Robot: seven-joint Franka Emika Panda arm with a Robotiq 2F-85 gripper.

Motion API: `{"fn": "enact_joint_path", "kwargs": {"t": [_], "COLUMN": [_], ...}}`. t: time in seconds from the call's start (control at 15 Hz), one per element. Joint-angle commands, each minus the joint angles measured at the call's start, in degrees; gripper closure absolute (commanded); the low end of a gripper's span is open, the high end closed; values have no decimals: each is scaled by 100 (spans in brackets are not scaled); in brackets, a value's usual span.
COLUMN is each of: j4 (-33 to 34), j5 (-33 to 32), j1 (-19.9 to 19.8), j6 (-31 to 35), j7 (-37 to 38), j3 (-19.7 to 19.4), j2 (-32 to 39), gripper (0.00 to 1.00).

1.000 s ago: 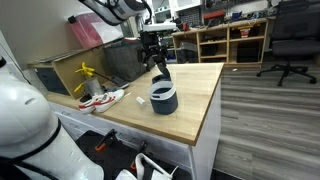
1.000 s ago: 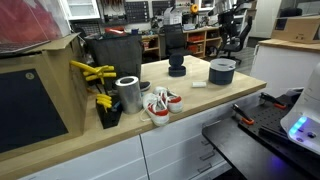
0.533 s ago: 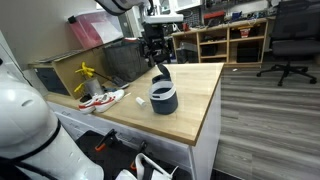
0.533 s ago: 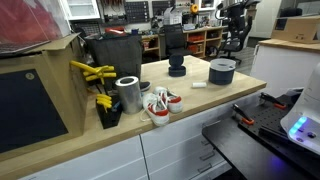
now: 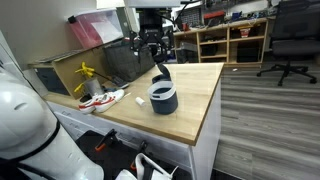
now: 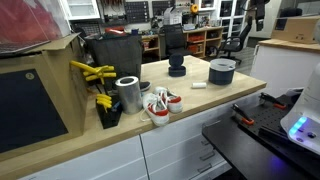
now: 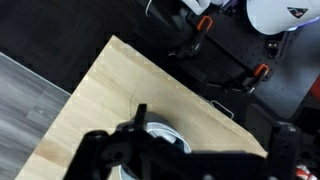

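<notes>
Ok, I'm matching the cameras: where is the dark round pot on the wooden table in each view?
In an exterior view: dark round pot, picture centre.
In an exterior view: pot right of centre, upper half.
Wrist view: pot at bottom centre.
Shared landmark: the wooden tabletop under it.

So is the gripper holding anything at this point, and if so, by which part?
Nothing is held. The gripper is open and hangs in the air above the round grey container on the wooden table.

Robotics lab or workshop, wooden workbench [image 5: 200, 90], shelves [image 5: 228, 42] full of parts, office chair [image 5: 290, 38], yellow clamps [image 6: 92, 72].
</notes>
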Motion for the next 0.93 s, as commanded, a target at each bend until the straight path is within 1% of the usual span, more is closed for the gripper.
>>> {"fn": "enact_joint_path", "kwargs": {"t": [0.0,0.27,0.47,0.73,0.87], "j4": [-236,-228,-225,-202,-197], "j5": [16,83,81,163,229], "j1": [-60,-42,44,132,186], "j6": [-486,-899,-1065,-1106,-1055], "j7": [1096,2316,2976,3776,4212], "j3": [-6,-8,28,186,330], "j2": [-573,-880,-1060,-1187,-1272], "gripper": [0,0,0,0,0]}}
